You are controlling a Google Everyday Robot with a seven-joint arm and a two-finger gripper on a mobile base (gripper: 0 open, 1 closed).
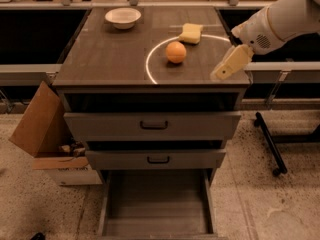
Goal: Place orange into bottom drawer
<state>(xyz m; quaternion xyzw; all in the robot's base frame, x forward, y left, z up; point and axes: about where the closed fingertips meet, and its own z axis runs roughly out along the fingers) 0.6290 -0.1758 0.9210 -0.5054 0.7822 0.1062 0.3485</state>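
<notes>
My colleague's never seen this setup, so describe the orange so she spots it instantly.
On the grey cabinet's top, inside the white ring, sits the orange, left of the robot's hand at the right edge. It's round and orange, unlike the flat yellow sponge behind it.

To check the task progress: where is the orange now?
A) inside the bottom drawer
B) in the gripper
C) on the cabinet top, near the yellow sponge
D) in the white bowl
C: the orange lies on the cabinet top near the yellow sponge; the gripper is over the top's right edge, apart from it, and the open bottom drawer holds no orange.
</notes>
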